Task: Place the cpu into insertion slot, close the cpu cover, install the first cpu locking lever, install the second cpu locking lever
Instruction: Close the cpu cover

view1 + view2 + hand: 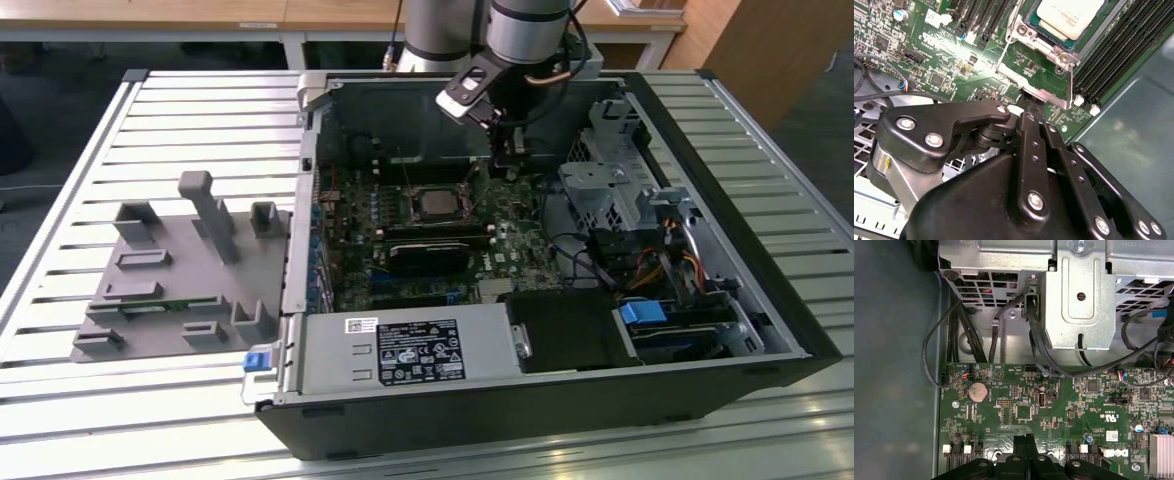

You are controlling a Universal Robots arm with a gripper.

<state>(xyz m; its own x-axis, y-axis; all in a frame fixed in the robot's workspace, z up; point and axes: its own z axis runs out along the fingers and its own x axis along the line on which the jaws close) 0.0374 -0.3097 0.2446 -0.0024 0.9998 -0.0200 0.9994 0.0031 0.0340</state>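
cpu (437,203) in insertion slot (412,205), tool (1025,441) pinched closed, near it, apart

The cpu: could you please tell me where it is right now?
In the exterior view, the cpu sits on the green motherboard mid-case, beside the black card, with the gripper to the exterior view's right.

I see the cpu (1070,15) lying flat in the insertion slot (1045,44), pale silver top up, silvery rim framing it. The cpu cover (1026,82) looks swung open just beside the socket, with green board showing through its square window.
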